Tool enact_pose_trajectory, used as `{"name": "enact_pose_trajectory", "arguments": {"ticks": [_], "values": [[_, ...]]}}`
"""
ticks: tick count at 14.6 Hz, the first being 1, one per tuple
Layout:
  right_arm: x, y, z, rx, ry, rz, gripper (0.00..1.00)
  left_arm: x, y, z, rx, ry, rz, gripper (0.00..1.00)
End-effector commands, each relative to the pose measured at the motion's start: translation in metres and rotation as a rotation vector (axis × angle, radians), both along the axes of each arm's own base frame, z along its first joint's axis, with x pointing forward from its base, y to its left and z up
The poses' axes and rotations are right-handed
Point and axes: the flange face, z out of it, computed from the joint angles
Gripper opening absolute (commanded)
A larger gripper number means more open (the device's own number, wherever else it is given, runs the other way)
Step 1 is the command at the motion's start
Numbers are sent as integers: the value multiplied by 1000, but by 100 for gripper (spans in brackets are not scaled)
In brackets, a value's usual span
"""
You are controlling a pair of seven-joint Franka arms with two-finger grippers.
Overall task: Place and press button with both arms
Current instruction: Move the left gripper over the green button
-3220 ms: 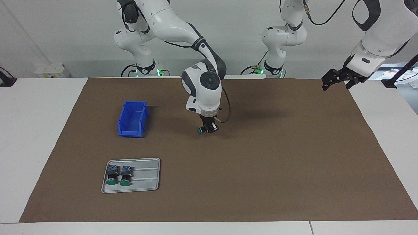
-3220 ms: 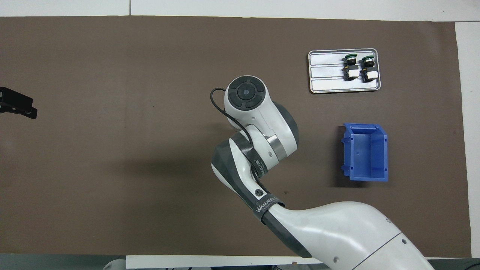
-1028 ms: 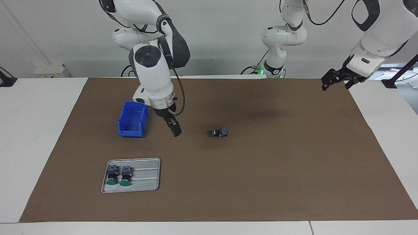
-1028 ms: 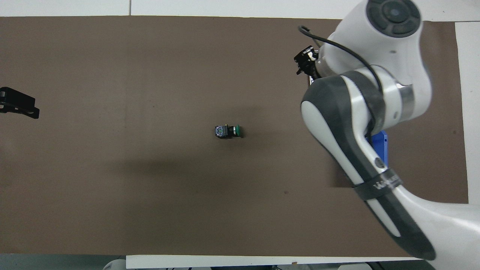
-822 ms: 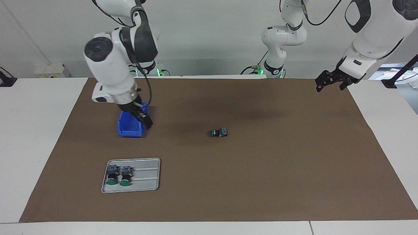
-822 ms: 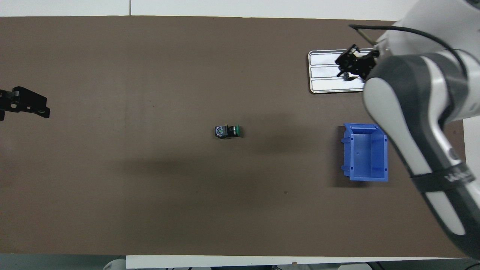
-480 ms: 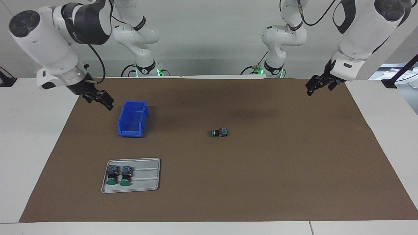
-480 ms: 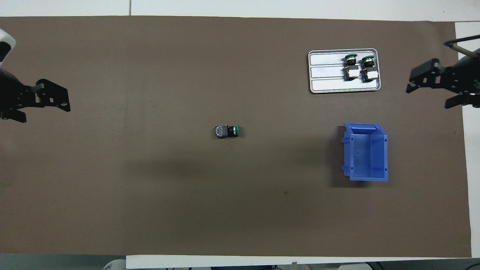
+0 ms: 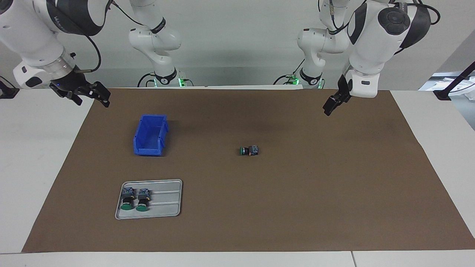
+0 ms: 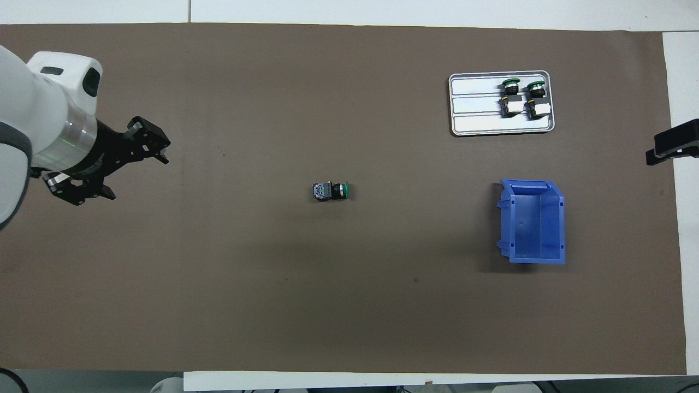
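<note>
The button (image 9: 249, 150) lies on its side near the middle of the bench (image 9: 297, 193); the left end effector (image 9: 331, 105) hangs open, seemingly empty, over the left arm's end; the right end effector (image 9: 90, 95), open, hovers over the right arm's edge.

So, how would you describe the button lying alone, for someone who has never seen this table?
Find the brown mat covering the table, then look at its middle. There a small push-button with a green cap and grey-blue base lies on its side. Unlike the two similar buttons, it rests on bare mat, not in the grey metal tray.
</note>
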Motion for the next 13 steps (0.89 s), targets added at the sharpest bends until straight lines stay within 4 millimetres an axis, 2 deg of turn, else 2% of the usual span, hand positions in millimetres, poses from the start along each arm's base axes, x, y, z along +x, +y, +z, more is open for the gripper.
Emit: {"name": "enact_pose_trajectory", "arguments": {"ticks": [1,2,4,6,7,8,9,11,13], "values": [[-9,-1,0,0,2,18,99,3,-37,-27,-7,17,116,100],[-9,3,-1,0,3,25,99,2,-59,-41,2,36,159,100],[-8,7,-1,3,3,33,99,10,-92,-57,-32,17,322,100],[-8,8,-1,5,3,33,99,-1,-134,-81,-8,23,390,100],[-8,7,-1,5,3,31,99,-1,-145,-93,4,24,470,100],[-8,7,-1,5,3,31,99,-1,-153,-95,-3,7,538,100],[-8,7,-1,5,3,31,99,-3,-164,-108,11,14,576,100],[-8,8,-1,5,3,34,99,-7,-200,-134,43,24,639,100],[-8,7,-1,5,3,31,99,-1,-218,-155,47,6,722,100]]}}
